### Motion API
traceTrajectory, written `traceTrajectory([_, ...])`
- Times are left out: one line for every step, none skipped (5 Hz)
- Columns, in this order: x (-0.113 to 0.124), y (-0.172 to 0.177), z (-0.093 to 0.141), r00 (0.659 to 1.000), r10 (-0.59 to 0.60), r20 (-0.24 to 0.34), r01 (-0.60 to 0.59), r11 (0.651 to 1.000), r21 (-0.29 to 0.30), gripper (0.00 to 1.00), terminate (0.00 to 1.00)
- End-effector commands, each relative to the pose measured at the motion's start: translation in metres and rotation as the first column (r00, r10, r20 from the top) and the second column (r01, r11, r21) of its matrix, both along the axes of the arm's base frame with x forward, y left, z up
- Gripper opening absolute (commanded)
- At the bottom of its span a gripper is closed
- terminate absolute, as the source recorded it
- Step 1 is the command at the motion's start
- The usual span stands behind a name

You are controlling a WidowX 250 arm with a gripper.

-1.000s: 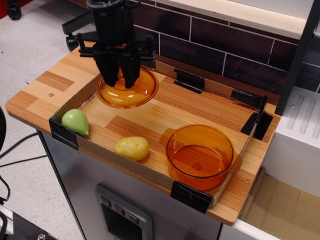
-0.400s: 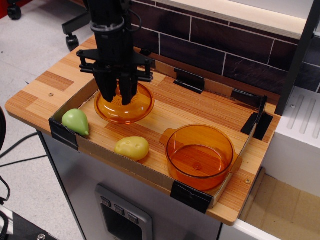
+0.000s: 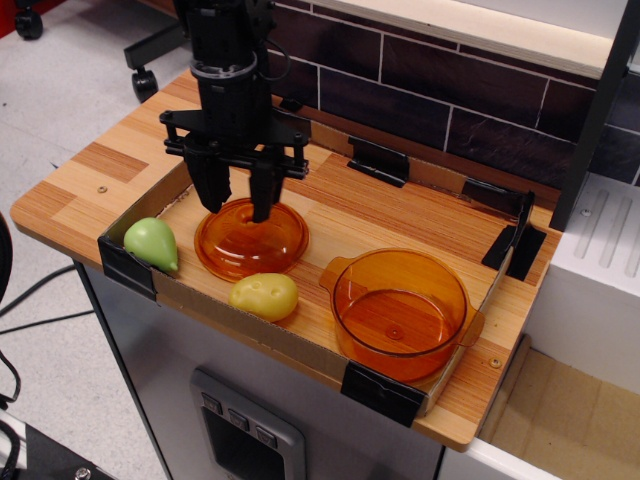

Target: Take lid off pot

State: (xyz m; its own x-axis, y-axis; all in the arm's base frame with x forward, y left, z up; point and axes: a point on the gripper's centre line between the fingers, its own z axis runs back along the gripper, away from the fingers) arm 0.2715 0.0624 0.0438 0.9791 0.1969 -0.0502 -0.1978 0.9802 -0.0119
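Note:
The orange lid (image 3: 251, 240) lies flat on the wooden floor inside the low cardboard frame, at the front left, apart from the pot. The orange pot (image 3: 400, 312) stands uncovered and empty at the front right. My black gripper (image 3: 238, 208) hangs straight down just above the lid's far half. Its two fingers (image 3: 263, 198) are spread apart and hold nothing. The lid's knob is hard to make out under the fingers.
A yellow potato-shaped toy (image 3: 265, 296) lies just in front of the lid, nearly touching it. A green pear-shaped toy (image 3: 151, 243) sits in the front left corner. The cardboard frame (image 3: 300, 345) with black corner clips rings the wooden counter (image 3: 90, 170). A tiled wall stands behind.
The gripper carried the lid forward and down from the back left, set it on the floor near the yellow toy, and its fingers have spread apart and let go of it.

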Motion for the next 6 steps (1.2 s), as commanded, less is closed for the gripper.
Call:
traceTrajectory([0.003,0.002,0.030,0.999,0.011,0.045,-0.010,0.999,-0.030,1.00,0.00])
traceTrajectory([0.008,0.003,0.058,0.994,0.048,0.095,-0.044,0.998,-0.050,1.00,0.00])
traceTrajectory([0.011,0.008,0.093,0.982,0.101,0.160,-0.098,0.995,-0.024,1.00,0.00])
traceTrajectory([0.015,0.023,0.115,0.977,0.184,0.111,-0.184,0.983,-0.007,1.00,0.00])
traceTrajectory([0.015,0.023,0.115,0.977,0.184,0.111,-0.184,0.983,-0.007,1.00,0.00])
traceTrajectory([0.015,0.023,0.115,0.977,0.184,0.111,-0.184,0.983,-0.007,1.00,0.00])
